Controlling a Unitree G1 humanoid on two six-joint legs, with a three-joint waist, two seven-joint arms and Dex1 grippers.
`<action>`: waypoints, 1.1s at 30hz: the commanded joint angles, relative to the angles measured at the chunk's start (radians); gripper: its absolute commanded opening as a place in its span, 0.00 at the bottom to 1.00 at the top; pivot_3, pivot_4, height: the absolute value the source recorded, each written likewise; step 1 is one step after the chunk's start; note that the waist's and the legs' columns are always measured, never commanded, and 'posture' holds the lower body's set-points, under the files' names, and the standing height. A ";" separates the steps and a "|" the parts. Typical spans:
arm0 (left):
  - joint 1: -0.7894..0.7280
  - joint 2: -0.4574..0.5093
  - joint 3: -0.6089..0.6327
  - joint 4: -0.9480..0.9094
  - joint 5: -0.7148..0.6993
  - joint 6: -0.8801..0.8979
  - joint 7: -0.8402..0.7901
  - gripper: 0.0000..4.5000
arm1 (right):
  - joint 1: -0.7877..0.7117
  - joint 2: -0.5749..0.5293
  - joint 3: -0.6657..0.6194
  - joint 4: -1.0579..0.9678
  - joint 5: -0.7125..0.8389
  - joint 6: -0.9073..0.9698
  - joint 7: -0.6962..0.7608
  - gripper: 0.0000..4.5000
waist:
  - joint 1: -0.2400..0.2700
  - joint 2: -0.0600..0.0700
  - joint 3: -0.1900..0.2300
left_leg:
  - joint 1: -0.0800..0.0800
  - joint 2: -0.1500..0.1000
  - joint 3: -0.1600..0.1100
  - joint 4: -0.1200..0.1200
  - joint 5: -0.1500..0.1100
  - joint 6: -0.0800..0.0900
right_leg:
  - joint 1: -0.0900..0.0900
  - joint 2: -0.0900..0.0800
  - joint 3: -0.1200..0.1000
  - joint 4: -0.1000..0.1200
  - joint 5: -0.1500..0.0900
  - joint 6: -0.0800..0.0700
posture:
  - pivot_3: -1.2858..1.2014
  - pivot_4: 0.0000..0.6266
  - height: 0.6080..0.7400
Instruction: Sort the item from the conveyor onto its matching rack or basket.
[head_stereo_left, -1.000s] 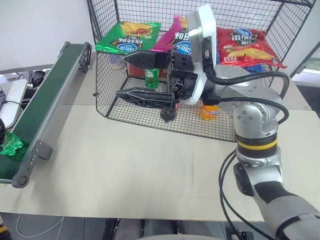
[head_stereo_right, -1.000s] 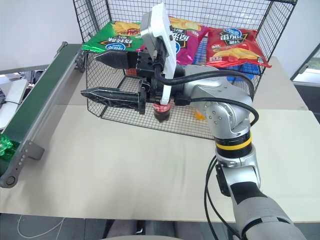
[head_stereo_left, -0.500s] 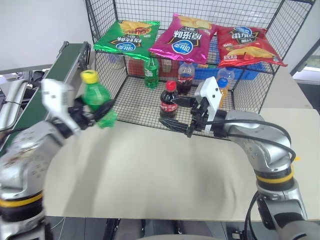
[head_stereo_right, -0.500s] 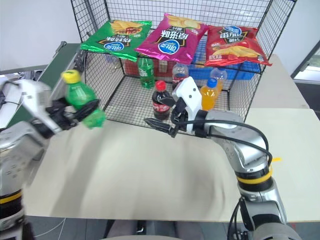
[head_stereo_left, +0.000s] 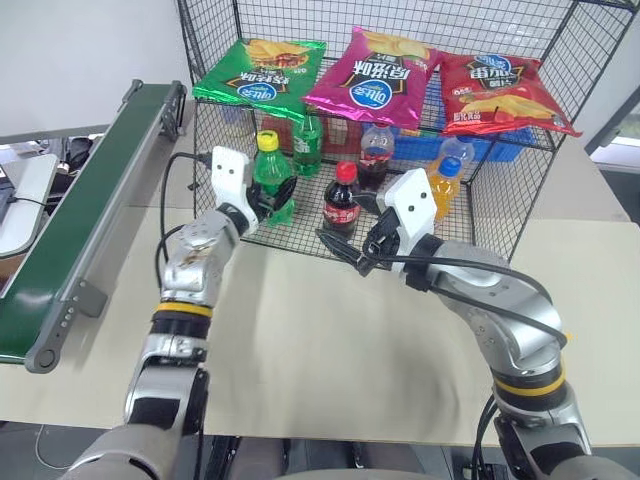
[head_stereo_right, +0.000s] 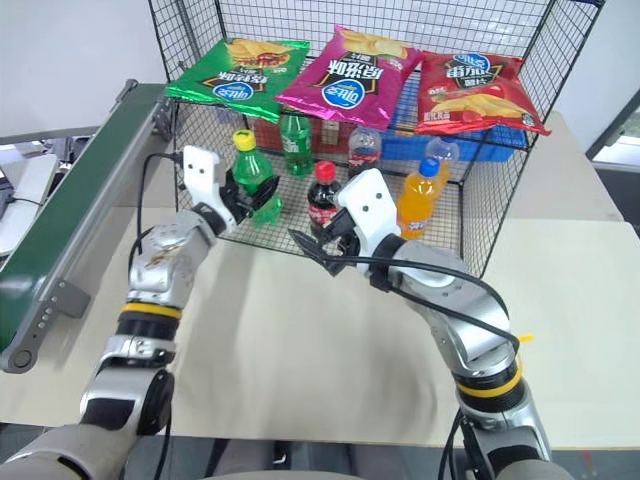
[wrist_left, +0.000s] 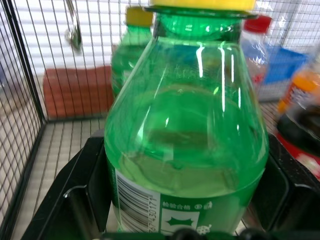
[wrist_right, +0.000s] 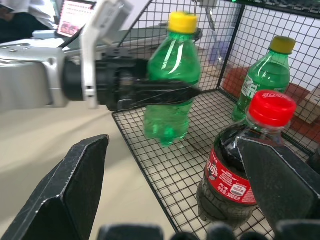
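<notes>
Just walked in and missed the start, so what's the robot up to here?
It is sorting drinks. The left gripper is shut on a bright-green bottle with a yellow cap and holds it upright just over the front edge of the black wire cage, above the mesh floor, not yet set down. The right gripper hangs open beside a cola bottle with a red cap, holding nothing. Other bottles stand inside, with chip bags on top. The conveyor lies at the robot's left.

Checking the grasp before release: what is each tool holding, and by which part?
The left tool grips the bright-green bottle around its middle, below the yellow cap. The right tool is open, holding nothing.
</notes>
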 joint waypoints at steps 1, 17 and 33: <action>-0.105 -0.027 0.023 0.153 0.041 -0.154 -0.002 0.68 | -0.002 0.009 -0.007 -0.033 -0.036 -0.005 -0.035 1.00 | 0.003 0.000 0.000 | 0.000 0.000 0.000 0.000 0.000 0.000 | 0.000 0.000 0.000 0.000 0.000 0.000 | 0.52 0.24 1.00; -0.124 -0.071 0.049 0.363 0.089 -0.301 -0.028 0.99 | -0.036 0.053 -0.019 0.030 -0.096 -0.030 -0.041 1.00 | 0.000 0.000 0.000 | -0.003 0.000 0.001 0.006 0.000 0.000 | 0.000 0.002 -0.003 0.002 0.000 0.000 | 0.52 0.24 1.00; 0.411 0.232 0.122 -0.727 -0.107 0.382 -0.118 0.99 | -0.021 -0.023 -0.062 0.076 -0.072 -0.097 0.115 1.00 | -0.009 0.001 -0.001 | 0.000 0.003 -0.004 0.006 0.000 0.000 | 0.002 0.002 0.000 0.004 0.000 0.000 | 0.52 0.24 1.00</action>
